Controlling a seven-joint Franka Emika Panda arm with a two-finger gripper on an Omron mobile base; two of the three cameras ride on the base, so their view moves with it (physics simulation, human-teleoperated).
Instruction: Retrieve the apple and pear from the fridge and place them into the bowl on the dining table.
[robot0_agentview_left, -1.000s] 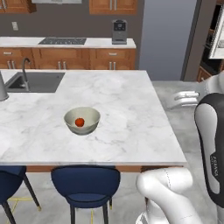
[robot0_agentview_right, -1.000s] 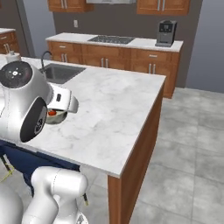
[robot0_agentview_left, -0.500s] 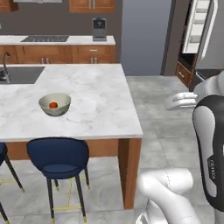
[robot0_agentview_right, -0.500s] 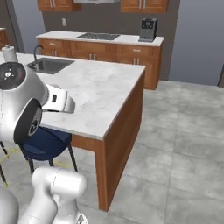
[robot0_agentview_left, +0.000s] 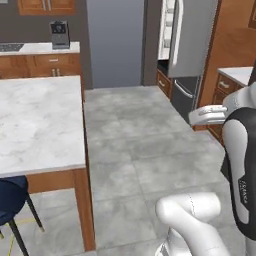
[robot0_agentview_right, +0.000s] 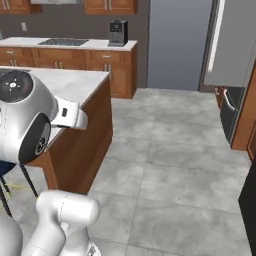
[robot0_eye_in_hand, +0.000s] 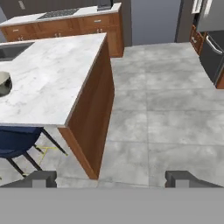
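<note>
- Swinging right, the base turned from the dining table (robot0_agentview_left: 35, 125); the bowl (robot0_eye_in_hand: 3, 83), central a second ago, sat at the hand view's left edge, and the fridge (robot0_agentview_left: 187, 45) came into view, door ajar.
- Apple apparently delivered, the pear trip looked under way.
- Gripper (robot0_eye_in_hand: 111, 178) gaped wide, carrying nothing.
- Bare floor ahead; a blue stool (robot0_eye_in_hand: 17, 142) sat tucked under the table.

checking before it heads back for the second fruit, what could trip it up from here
The fridge door stands open into the walkway, so the base could clip it on approach. The dining table corner sits close beside the arm and could be brushed in a turn. The gripper is open and empty; the pear remains to be fetched.
</note>
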